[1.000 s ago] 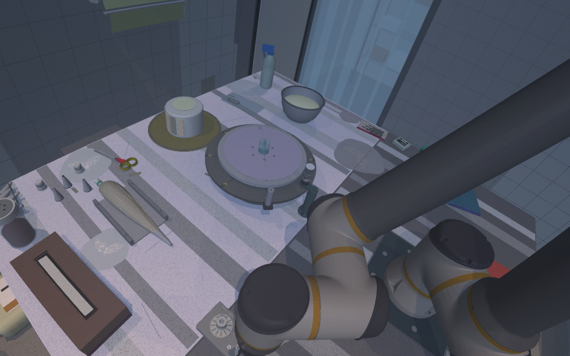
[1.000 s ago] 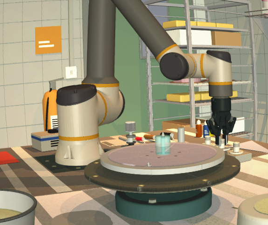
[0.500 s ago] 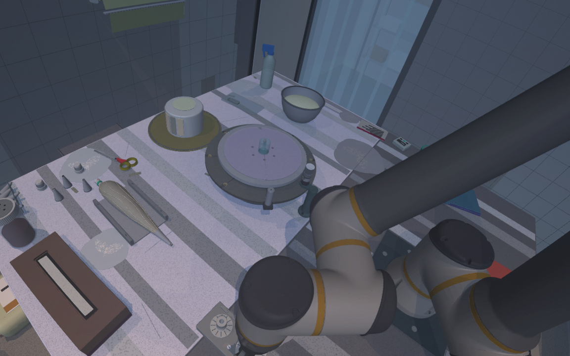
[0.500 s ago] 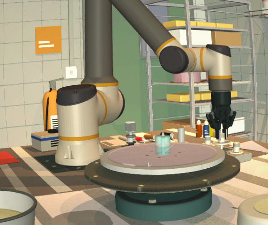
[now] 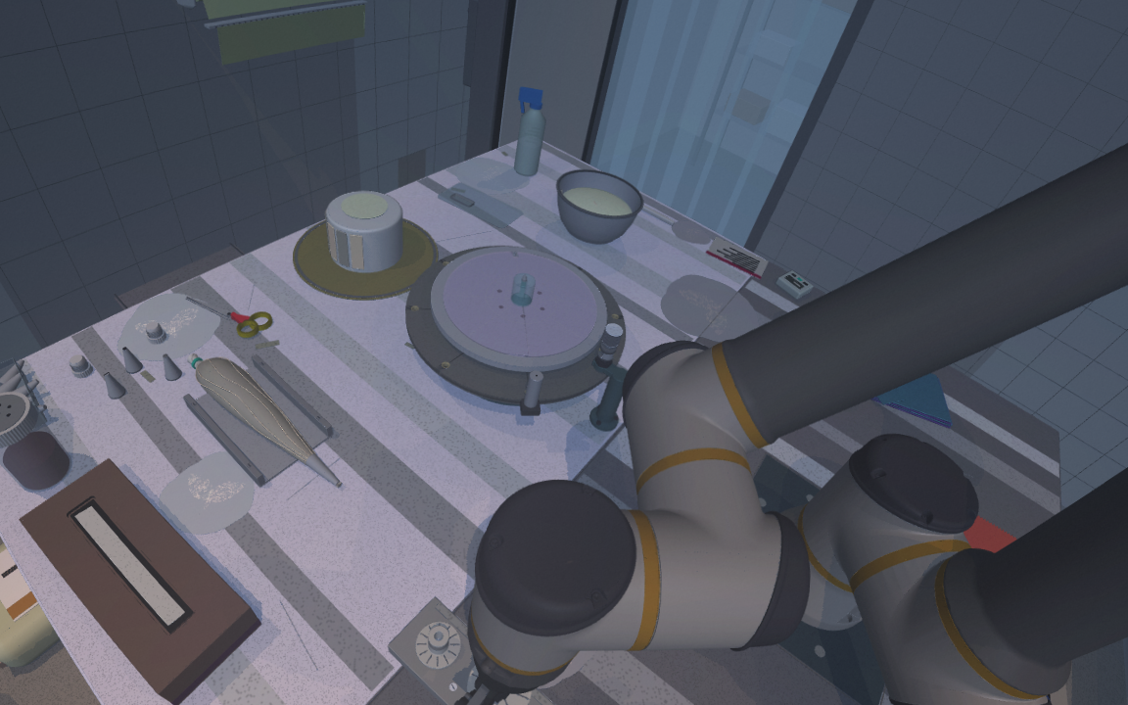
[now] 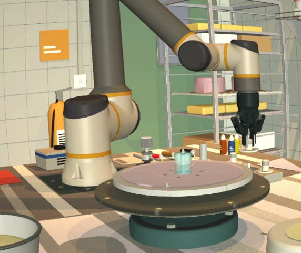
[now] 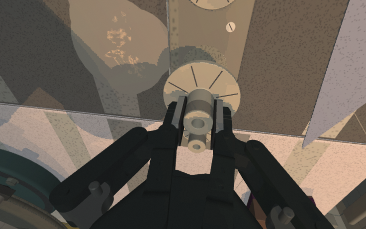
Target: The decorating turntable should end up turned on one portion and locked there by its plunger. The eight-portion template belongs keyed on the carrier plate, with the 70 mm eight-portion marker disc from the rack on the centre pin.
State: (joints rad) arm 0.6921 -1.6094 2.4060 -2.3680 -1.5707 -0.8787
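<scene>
The marker disc [image 7: 201,91], a cream disc with dark radial lines and a raised hollow hub [image 7: 198,111], is held by that hub in my closed gripper [image 7: 198,125] above the rack plate [image 7: 210,34] near the table's front edge. In the second side camera the disc [image 6: 249,148] hangs under the fingers [image 6: 248,136], just above the table. A second disc [image 5: 438,646] sits on the rack. The turntable [image 5: 514,317] stands mid-table with a pale template [image 6: 182,172] on its carrier plate. A translucent teal sleeve [image 6: 183,162] stands over its centre pin. The plunger [image 5: 533,390] stands at the rim.
Behind the turntable stand a cake on a board [image 5: 364,232], a bowl of cream [image 5: 599,205] and a spray bottle [image 5: 530,131]. A piping bag [image 5: 266,416], nozzles and scissors [image 5: 251,322] lie left, a brown box [image 5: 137,579] front left. My arm [image 5: 726,491] covers the table's right front.
</scene>
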